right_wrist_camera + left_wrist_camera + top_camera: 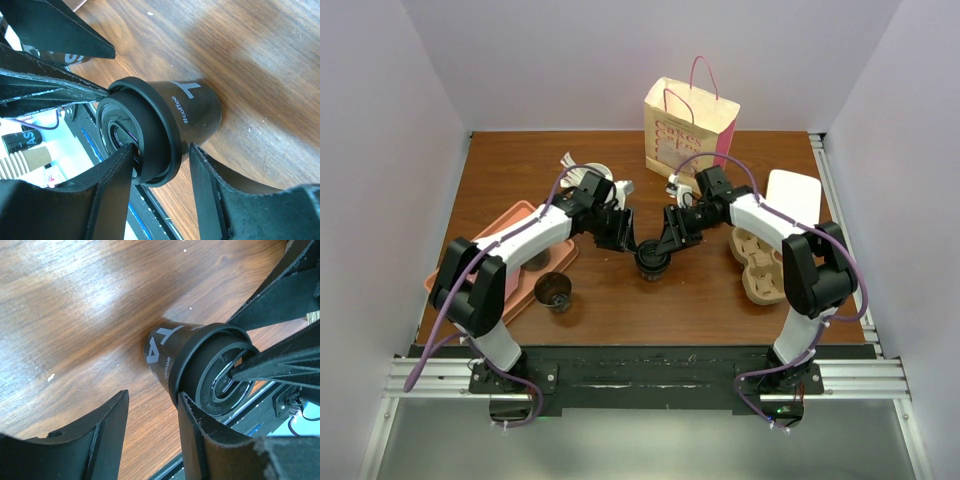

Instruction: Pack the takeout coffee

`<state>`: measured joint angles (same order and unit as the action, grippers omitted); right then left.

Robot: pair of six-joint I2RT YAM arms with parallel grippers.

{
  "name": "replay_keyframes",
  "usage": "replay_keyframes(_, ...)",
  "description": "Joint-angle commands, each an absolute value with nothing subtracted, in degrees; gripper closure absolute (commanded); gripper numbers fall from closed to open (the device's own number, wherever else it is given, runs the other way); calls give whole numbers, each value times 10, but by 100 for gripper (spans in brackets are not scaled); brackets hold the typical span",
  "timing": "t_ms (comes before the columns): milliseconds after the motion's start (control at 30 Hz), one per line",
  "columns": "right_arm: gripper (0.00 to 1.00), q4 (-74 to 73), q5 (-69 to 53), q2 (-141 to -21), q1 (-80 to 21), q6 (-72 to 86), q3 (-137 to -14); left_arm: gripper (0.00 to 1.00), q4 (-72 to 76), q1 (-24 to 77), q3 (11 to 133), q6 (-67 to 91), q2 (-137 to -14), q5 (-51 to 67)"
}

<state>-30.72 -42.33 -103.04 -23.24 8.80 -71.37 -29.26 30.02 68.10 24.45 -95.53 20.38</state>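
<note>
Two tools: meeting at takeout coffee (653,262), upright mid tabletop (690,305)
Left tool (626,243): half open, finger against lid rim (186,365), nothing held
Right tool (667,243): half open astride rim; I cannot confirm grip

Dark takeout coffee (653,263), black lid on, white lettering, upright mid wooden table (610,310).

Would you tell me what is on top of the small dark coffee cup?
A round black lid caps the takeout coffee; one fingertip of the right gripper rests on it. What is inside is covered.
</note>
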Motion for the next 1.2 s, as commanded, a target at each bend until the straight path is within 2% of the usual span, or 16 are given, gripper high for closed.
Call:
replay_keyframes(0, 47, -366, -348, -1028, -236, 63, -724, 51, -324, 300, 707, 238, -966, 178)
replay_keyframes(133, 41, -367, -358, -1022, -237, 83, -741, 51, -324, 300, 707, 240, -965, 182)
replay_keyframes(433, 34, -384, -359, -1007, -237, 104, -783, 51, -328, 300, 720, 237, -962, 191)
replay_keyframes(533, 26, -386, -362, -999, -236, 110, -789, 51, -323, 300, 721, 241, -959, 196)
replay_keyframes(800, 28, -400, -335, -962, -236, 127, -813, 48, -321, 299, 736, 250, -951, 220)
replay_keyframes(1033, 28, -407, -207, -886, -242, 171, -813, 40, -325, 299, 782, 260, -927, 217)
replay_keyframes(1167, 28, -419, -120, -854, -284, 180, -803, 36, -337, 296, 789, 259, -912, 189)
